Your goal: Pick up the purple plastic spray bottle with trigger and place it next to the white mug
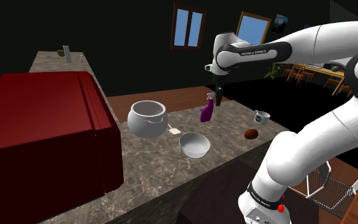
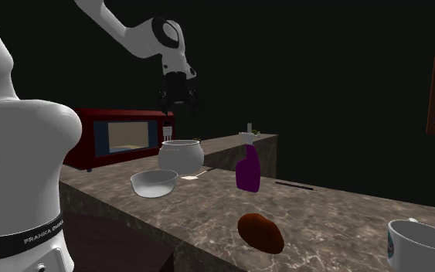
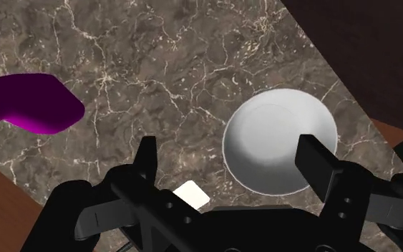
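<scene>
Approach stage of the pick. The all-black two-finger end effector (image 3: 230, 154) is released, its fingers standing apart with nothing clasped, and it hangs well above the brown veined stone counter (image 1: 158, 165). In the shoulder view the purple plastic spray bottle with trigger (image 1: 206, 113) stands upright on the counter at about 1 o'clock from the shallow white bowl (image 1: 194, 145), with the white mug (image 1: 262, 117) near its 3 o'clock and a brown rounded lump (image 1: 252, 133) between them, nearer the counter's edge. The round pale pot (image 1: 147, 118) sits at the bottle's 9 o'clock. In the wrist view the bottle lies well outside one finger, while the bowl sits beneath the open span. The alignment is therefore judged unfinished. To do the step well, translate sideways until the bottle's body is centred between the fingers, then descend. Close on the body below the trigger head and keep clear of the bowl and the pot.
</scene>
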You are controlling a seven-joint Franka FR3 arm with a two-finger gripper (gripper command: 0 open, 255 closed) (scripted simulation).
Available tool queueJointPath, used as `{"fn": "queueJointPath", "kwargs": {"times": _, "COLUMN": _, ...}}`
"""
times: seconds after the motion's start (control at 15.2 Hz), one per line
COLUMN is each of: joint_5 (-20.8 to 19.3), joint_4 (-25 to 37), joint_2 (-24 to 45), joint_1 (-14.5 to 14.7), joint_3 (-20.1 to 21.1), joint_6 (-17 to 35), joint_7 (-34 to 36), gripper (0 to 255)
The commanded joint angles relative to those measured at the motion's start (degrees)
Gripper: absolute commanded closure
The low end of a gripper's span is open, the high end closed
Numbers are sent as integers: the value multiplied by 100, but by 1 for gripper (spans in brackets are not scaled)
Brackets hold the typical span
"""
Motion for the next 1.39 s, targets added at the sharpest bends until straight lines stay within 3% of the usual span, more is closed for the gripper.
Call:
{"fn": "queueJointPath", "kwargs": {"times": 0.0, "joint_5": -190, "joint_4": 104, "joint_2": 382, "joint_1": 25, "joint_3": -173, "joint_6": 232, "joint_7": -452, "gripper": 0}}
{"fn": "queueJointPath", "kwargs": {"times": 0.66, "joint_5": -759, "joint_4": 934, "joint_2": 2470, "joint_1": 8, "joint_3": -787, "joint_6": 1465, "joint_7": -2469, "gripper": 0}}
{"fn": "queueJointPath", "kwargs": {"times": 1.32, "joint_5": -993, "joint_4": 2299, "joint_2": 4732, "joint_1": -379, "joint_3": -811, "joint_6": 2599, "joint_7": -4155, "gripper": 0}}
